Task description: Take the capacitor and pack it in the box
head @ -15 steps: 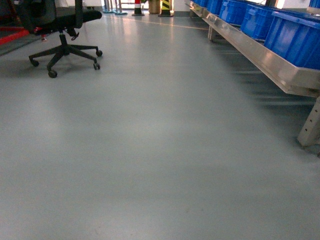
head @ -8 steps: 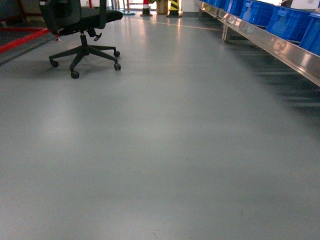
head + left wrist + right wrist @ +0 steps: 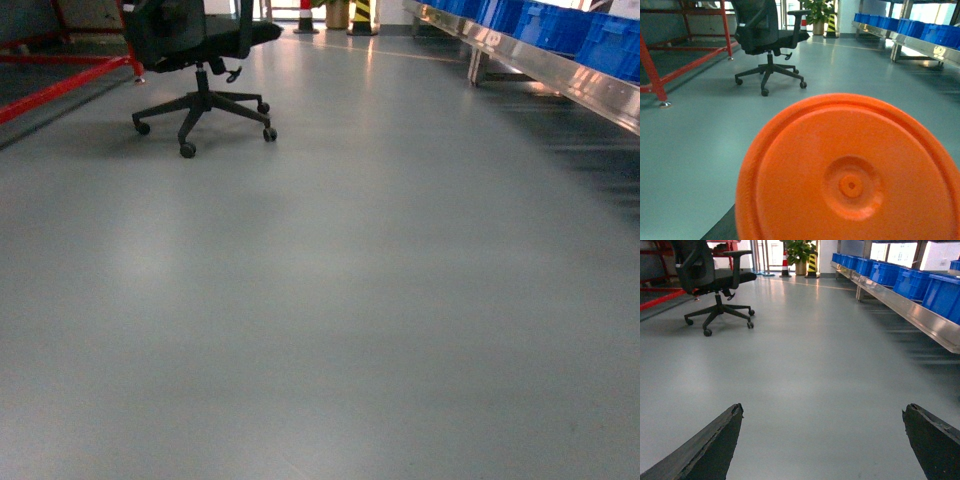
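Observation:
The round end of an orange capacitor [image 3: 850,175], with raised rings and a small centre dimple, fills the lower right of the left wrist view, hanging above the floor. It covers my left gripper's jaws; only a dark sliver of one finger [image 3: 722,227] shows at its lower left edge. My right gripper [image 3: 822,412] stands wide open over bare grey floor, with nothing between its two dark fingertips. The box is out of view. Neither gripper shows in the head view.
A black office chair [image 3: 200,60] on castors stands ahead to the left. A red metal frame [image 3: 60,85] runs along the far left. A steel rack [image 3: 560,75] carrying blue bins [image 3: 935,292] lines the right side. Cones and a plant stand at the far end.
The head view has swung left: the chair has drifted rightward in the frame, the blue bins and rack have slid off toward the right edge, and the red frame has come further into view.

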